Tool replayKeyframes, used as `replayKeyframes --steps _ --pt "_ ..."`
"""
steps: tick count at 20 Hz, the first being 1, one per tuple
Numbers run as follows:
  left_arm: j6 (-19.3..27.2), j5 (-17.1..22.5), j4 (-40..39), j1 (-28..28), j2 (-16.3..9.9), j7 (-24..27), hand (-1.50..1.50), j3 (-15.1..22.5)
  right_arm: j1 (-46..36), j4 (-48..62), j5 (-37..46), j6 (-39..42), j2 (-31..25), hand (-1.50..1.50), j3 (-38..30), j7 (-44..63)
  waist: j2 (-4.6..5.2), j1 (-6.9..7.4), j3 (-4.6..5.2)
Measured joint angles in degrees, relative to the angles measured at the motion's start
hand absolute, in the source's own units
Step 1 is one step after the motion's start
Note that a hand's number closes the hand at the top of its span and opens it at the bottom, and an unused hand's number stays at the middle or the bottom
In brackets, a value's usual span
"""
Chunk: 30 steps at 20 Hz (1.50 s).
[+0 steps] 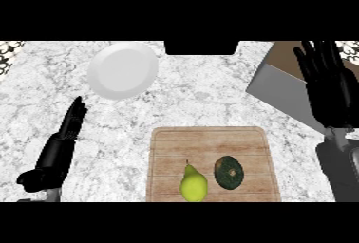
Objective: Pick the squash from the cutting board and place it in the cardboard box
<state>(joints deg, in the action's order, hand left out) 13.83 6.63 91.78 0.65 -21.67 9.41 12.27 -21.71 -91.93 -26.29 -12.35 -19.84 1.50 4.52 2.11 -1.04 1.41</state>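
A dark green squash (229, 172) lies on the wooden cutting board (210, 142) at the lower middle, beside a yellow-green pear (193, 184) to its left. The cardboard box (284, 85) stands at the upper right, its grey flap facing the board. My right hand (326, 80) is raised over the box with straight fingers, holding nothing, well above and to the right of the squash. My left hand (61, 147) rests at the lower left, fingers straight and pointing up, apart from the board.
A white plate (123, 70) sits at the upper left on the marble counter (196, 99). A black object (201, 47) stands at the top middle edge.
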Motion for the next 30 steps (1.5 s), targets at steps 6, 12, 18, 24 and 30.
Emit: replayKeyframes --steps 6,12,18,24,30 --pt "-3.40 -0.47 -1.50 -3.75 -0.65 -3.42 0.00 2.25 11.75 -0.95 14.03 -11.70 3.64 -1.50 10.35 1.31 -1.87 -1.56 -0.93" --pt "-5.23 -0.29 -1.65 -4.37 -0.81 -5.26 0.00 3.92 19.76 4.16 32.37 -19.32 -4.45 -1.50 15.01 -0.87 -2.28 -4.41 -0.59" --pt "-6.53 0.01 -1.65 -5.62 -0.73 -7.89 0.00 5.07 28.07 5.02 54.43 -28.67 -9.22 -1.50 23.29 2.75 -2.88 -4.38 -0.53" --pt "-7.11 0.31 -1.89 -6.73 -0.60 -9.61 0.00 5.26 35.70 -2.03 70.82 -28.80 -10.48 -1.50 28.24 14.40 -3.12 -4.41 -0.40" --pt "-7.60 0.39 -1.56 -8.45 0.11 -11.35 0.00 5.96 41.70 -13.45 82.23 -18.41 -7.47 -1.50 34.80 29.39 -2.76 -3.08 -0.55"
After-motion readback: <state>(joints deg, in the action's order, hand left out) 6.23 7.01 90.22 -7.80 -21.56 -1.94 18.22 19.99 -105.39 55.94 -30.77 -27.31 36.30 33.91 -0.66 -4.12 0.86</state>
